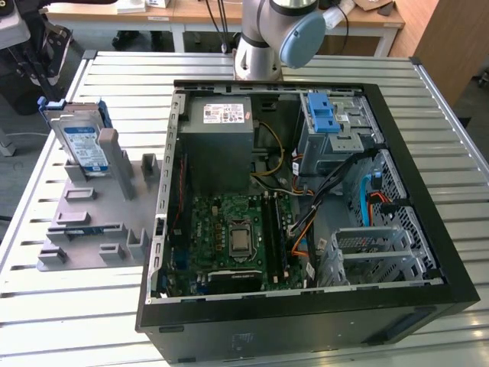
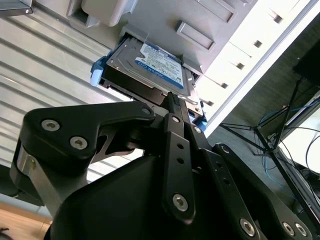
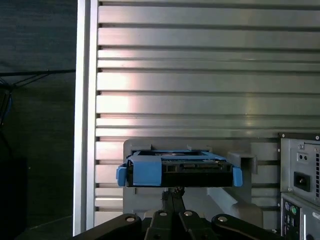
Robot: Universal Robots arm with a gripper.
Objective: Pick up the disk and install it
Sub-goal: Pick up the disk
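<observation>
Facing the disk (image 3: 177, 170), hand (image 3: 173, 192) closed and empty

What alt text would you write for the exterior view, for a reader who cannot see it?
An open computer case lies on a slatted metal table, motherboard exposed. At the exterior view's left, the disk stands on edge in a grey holder.

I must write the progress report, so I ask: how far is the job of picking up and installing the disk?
Done: nothing visible yet; the disk leans on its grey holder beside the open computer case. In hand: in both wrist views the gripper is close to the disk's edge; whether it touches is unclear. Left: both the pickup and the installation.
</observation>
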